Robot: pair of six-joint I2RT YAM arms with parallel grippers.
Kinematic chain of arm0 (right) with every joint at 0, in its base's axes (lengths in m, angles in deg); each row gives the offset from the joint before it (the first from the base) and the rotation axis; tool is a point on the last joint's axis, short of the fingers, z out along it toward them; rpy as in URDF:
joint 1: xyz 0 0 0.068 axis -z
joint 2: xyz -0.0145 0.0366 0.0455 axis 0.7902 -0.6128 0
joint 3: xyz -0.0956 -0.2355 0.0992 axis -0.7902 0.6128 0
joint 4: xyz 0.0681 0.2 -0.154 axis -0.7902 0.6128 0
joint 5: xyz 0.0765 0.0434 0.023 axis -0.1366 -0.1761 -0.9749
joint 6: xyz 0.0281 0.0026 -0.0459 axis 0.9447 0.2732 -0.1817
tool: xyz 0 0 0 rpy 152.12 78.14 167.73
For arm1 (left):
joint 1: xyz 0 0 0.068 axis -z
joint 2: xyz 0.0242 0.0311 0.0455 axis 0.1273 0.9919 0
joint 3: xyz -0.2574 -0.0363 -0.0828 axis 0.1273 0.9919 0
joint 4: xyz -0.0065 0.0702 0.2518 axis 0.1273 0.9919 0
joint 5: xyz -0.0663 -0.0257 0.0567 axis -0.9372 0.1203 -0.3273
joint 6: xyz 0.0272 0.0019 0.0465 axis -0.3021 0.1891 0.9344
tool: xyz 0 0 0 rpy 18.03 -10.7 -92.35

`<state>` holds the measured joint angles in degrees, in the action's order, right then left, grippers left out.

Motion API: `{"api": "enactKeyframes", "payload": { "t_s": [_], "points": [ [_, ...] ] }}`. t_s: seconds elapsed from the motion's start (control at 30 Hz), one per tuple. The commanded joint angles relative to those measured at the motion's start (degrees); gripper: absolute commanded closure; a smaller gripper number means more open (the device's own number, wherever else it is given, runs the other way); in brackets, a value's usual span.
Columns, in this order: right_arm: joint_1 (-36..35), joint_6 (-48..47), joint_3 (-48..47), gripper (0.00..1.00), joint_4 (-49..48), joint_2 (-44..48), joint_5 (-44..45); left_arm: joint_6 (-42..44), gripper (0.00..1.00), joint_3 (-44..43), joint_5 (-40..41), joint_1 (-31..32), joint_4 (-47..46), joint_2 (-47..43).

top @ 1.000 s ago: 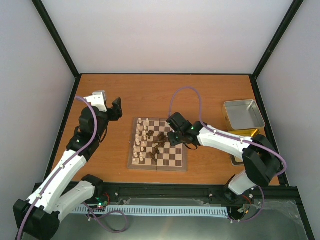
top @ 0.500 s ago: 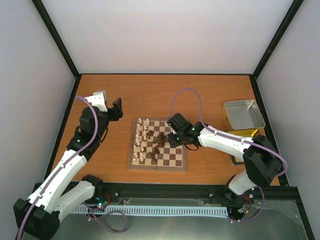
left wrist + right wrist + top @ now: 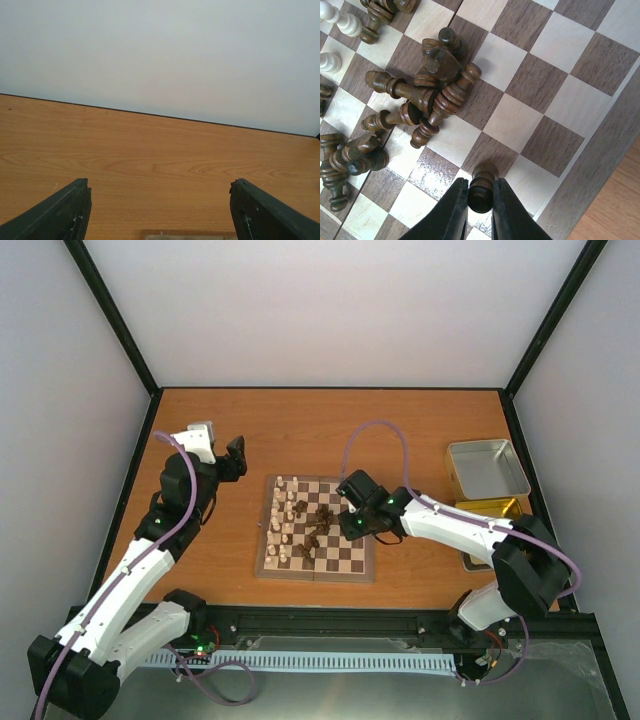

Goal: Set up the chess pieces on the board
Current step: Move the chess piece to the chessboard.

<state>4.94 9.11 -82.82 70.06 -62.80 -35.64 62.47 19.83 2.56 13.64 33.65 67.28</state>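
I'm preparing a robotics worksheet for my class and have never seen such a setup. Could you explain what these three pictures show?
A left arm and a right arm, both white, are bolted at the near edge of a table. Each ends in a two-finger gripper. The wide picture comes from a fixed camera above and behind them. It shows a chessboard, cream pieces standing along its left side, and a metal tray at the right. The other two pictures come from cameras on the wrists. The left gripper is open and empty. The right gripper is shut on one dark chess piece near the board's edge, beside a heap of toppled dark pieces.
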Motion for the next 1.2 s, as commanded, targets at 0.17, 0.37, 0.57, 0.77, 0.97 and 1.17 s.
{"api": "enactKeyframes", "payload": {
  "t_s": [0.17,0.37,0.57,0.77,0.97,1.17],
  "points": [
    [0.2,0.0,-0.5,0.76,0.6,-0.4,-0.3,-0.6,0.23,-0.3,-0.2,0.3,-1.8,-0.4],
    [0.2,1.6,-1.8,0.67,1.9,-0.5,-0.3,-0.7,0.23,-0.2,-0.2,0.3,-1.7,-0.8],
    [0.2,5.1,-3.4,0.63,2.8,-1.4,-0.1,-0.8,0.23,0.0,0.0,0.3,-1.6,-1.7],
    [0.2,5.4,-5.2,0.64,3.3,-3.6,0.6,-0.9,0.23,0.2,-0.1,0.3,-1.5,-2.2],
    [0.2,5.5,-5.2,0.65,4.1,-3.5,1.7,-1.3,0.22,0.2,-0.1,0.3,-1.5,-2.3],
    [0.2,5.6,-4.7,0.69,4.0,-3.6,1.1,-1.4,0.22,0.3,-0.1,0.3,-1.4,-2.4]
  ]
}}
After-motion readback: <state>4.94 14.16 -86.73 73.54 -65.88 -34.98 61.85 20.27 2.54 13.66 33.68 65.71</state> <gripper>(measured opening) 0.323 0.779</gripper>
